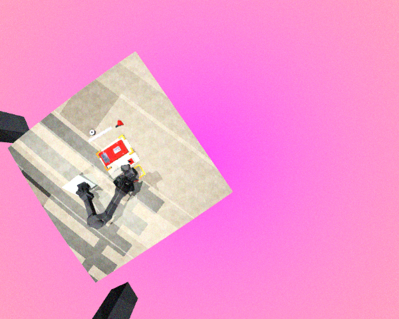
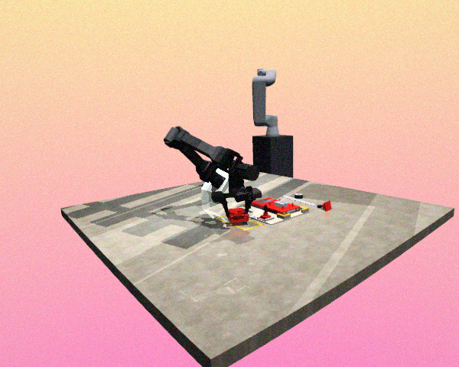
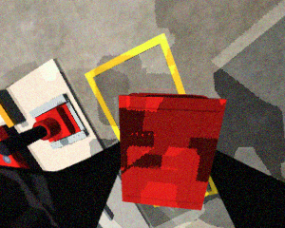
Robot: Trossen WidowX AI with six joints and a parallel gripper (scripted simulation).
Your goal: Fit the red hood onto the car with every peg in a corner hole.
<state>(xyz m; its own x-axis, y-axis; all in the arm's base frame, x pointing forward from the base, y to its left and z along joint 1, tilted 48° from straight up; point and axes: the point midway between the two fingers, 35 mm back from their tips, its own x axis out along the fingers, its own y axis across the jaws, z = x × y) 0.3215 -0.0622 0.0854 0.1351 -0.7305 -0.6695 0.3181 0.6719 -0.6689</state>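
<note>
The red hood (image 2: 238, 215) (image 3: 173, 157) is between the fingers of my gripper (image 2: 238, 213) (image 3: 163, 148), which is shut on its two sides. The hood is flat roof up and a little above the yellow outline (image 1: 142, 169) (image 2: 253, 227) (image 3: 125, 57) on the table. In the top view the arm hides most of it. The red chassis (image 1: 122, 147) (image 2: 261, 204) sits in the white jig with yellow corners, beside the gripper. The grey engine block (image 1: 116, 149) (image 2: 281, 203) is on its deck. Short pegs stand around it. The hood's corner holes cannot be made out.
A red clamp piece with a black knob (image 1: 131, 161) (image 2: 265, 215) stands between chassis and hood. Beyond the jig lie a white bar (image 1: 102, 133) (image 2: 301, 200), a small wheel (image 1: 92, 131) (image 2: 297, 196) and a red piece (image 1: 120, 122) (image 2: 327, 206). A grey arm (image 2: 258, 100) stands behind the table.
</note>
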